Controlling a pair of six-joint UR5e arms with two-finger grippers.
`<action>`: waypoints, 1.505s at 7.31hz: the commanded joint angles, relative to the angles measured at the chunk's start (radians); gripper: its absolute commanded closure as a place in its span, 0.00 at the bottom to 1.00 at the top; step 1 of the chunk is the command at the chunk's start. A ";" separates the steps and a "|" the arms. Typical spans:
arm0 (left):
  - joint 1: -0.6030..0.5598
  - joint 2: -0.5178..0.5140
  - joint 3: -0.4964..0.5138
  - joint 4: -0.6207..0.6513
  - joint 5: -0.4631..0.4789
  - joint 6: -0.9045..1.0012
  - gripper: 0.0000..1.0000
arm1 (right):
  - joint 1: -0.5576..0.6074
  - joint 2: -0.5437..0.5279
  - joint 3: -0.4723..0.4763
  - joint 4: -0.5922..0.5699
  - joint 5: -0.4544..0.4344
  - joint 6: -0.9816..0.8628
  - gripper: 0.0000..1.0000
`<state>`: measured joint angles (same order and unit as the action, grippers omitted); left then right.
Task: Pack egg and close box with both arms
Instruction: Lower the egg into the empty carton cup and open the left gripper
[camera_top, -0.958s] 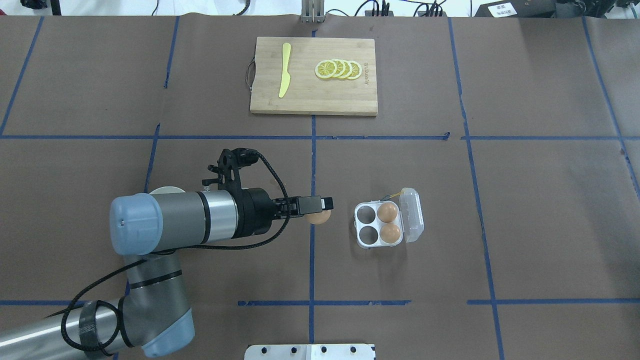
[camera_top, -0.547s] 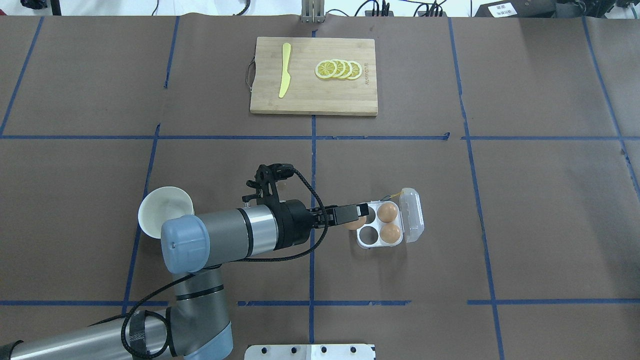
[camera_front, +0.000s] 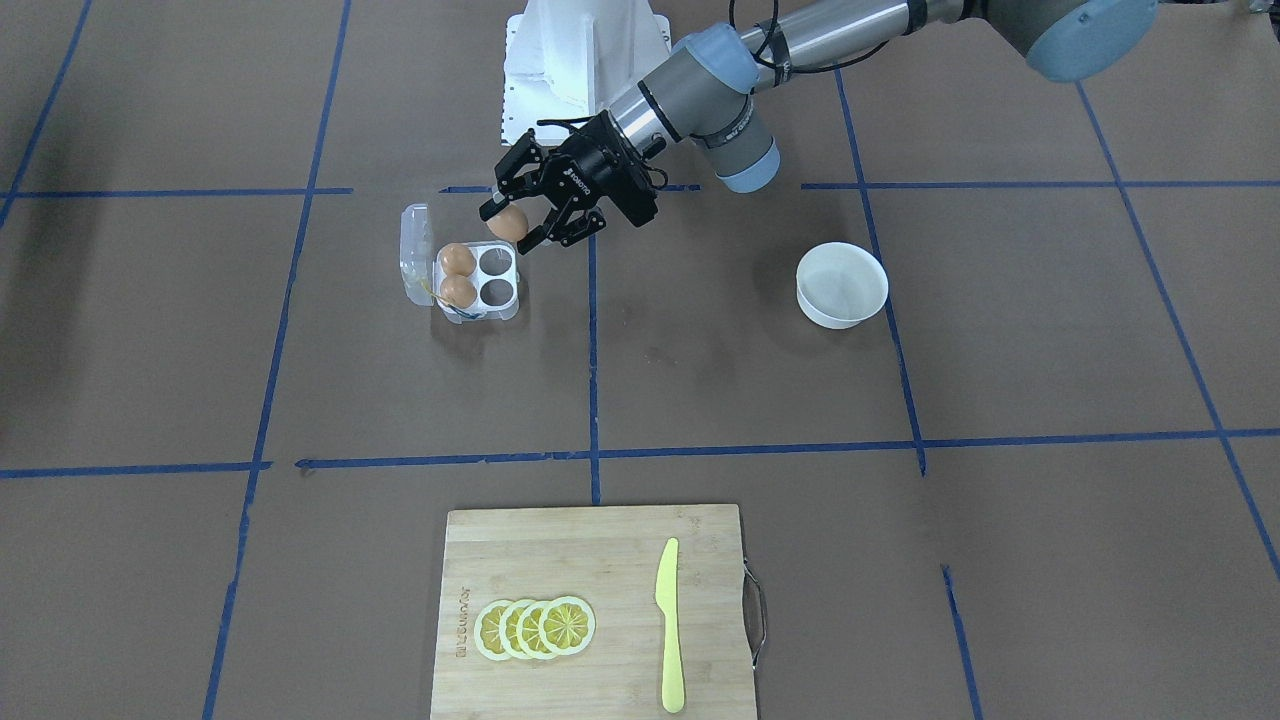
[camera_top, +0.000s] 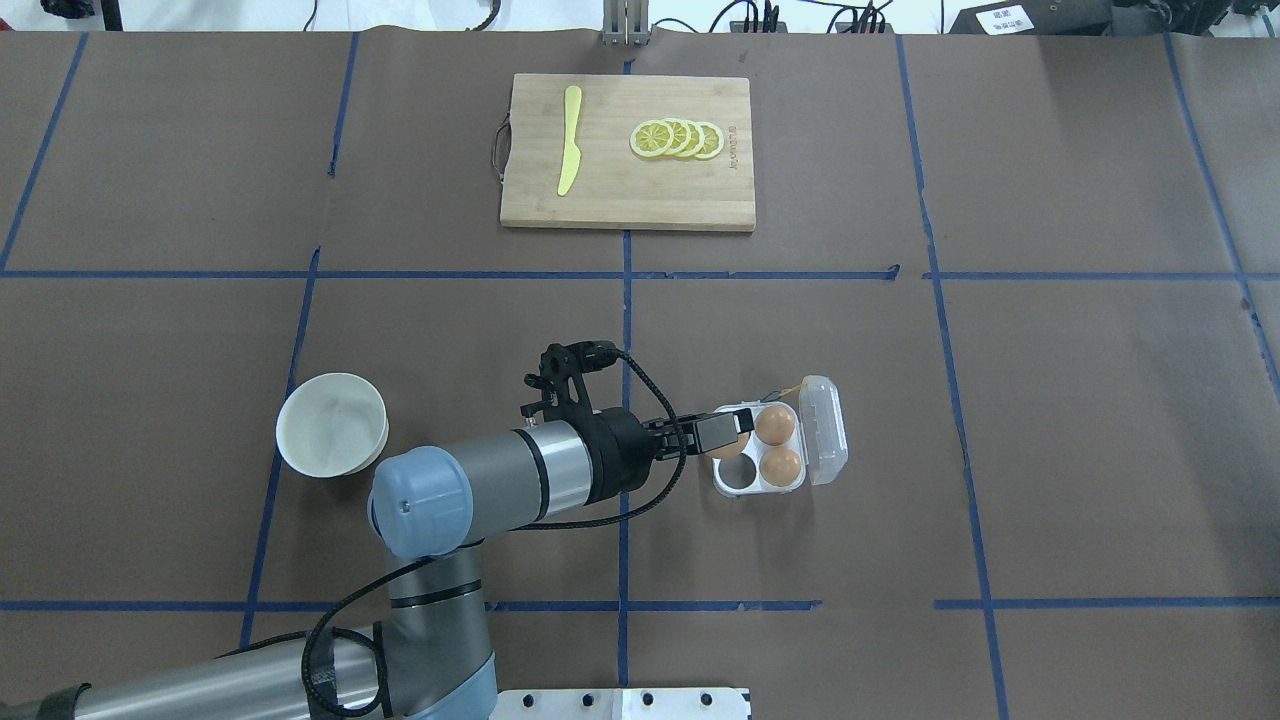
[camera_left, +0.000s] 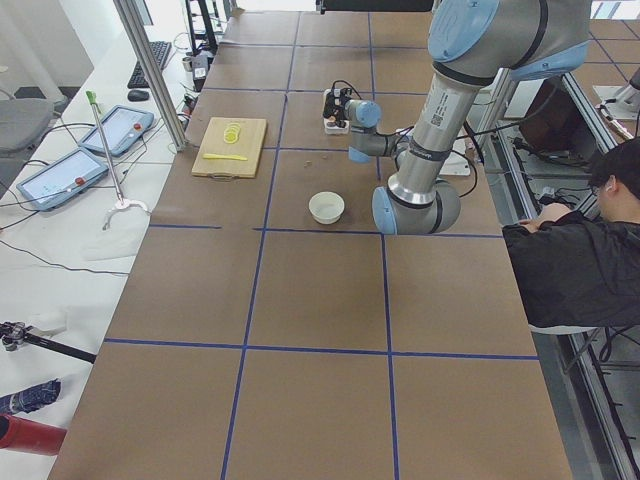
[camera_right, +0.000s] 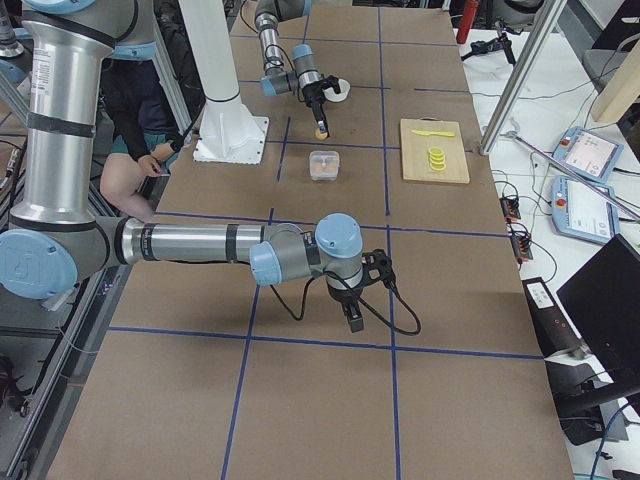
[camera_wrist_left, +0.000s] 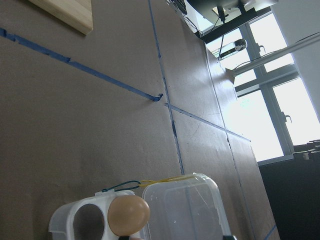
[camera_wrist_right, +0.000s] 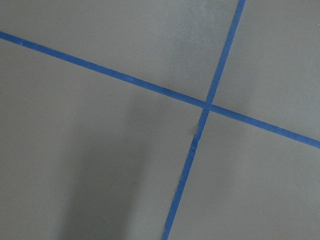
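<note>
Half a second ago my left claw (camera_front: 510, 226) was only at the 9 o'clock edge of the box (camera_top: 758, 488); one second ago it was well apart from it and my arm hid the white bowl (camera_top: 325, 430). Now the claw reaches over the box, and the bowl shows in full. I take 12 o'clock as the direction away from me in the overhead view. The left claw is clenched around the egg (camera_top: 730, 446), one finger on each side. The egg hangs above the 10 o'clock part of the box. In the front-facing view it is clearly raised and touches no cup. The box stands with its clear lid (camera_top: 826, 430) folded open at the 3 o'clock side, and the yellow string (camera_top: 790, 388) is at the 1 o'clock corner. One egg (camera_top: 774, 425) sits in the 1 o'clock cup and another egg (camera_top: 780, 465) in the 5 o'clock cup. The 7 o'clock cup (camera_top: 737, 475) shows its bare bottom. The bowl, at 9 o'clock from the box, shows only its white inside. The wooden board (camera_top: 627, 195), far at 11 o'clock, carries a yellow knife (camera_top: 568, 140) and lemon slices (camera_top: 677, 138). My right claw (camera_right: 355, 322) hangs low over the brown table (camera_top: 1100, 450), well apart from the box. If it is clenched or released I cannot tell.
</note>
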<state>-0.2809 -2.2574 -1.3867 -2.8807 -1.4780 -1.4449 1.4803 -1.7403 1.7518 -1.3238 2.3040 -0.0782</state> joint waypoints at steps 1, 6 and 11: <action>0.008 -0.028 0.057 0.000 0.030 0.014 0.78 | 0.000 -0.001 0.000 0.000 0.000 0.000 0.00; 0.035 -0.057 0.098 0.001 0.047 0.026 0.75 | 0.000 -0.001 0.000 0.000 -0.002 0.000 0.00; 0.045 -0.057 0.107 0.001 0.073 0.026 0.66 | 0.000 -0.001 0.000 0.000 -0.002 0.000 0.00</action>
<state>-0.2386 -2.3148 -1.2843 -2.8793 -1.4114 -1.4189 1.4803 -1.7411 1.7518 -1.3238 2.3025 -0.0782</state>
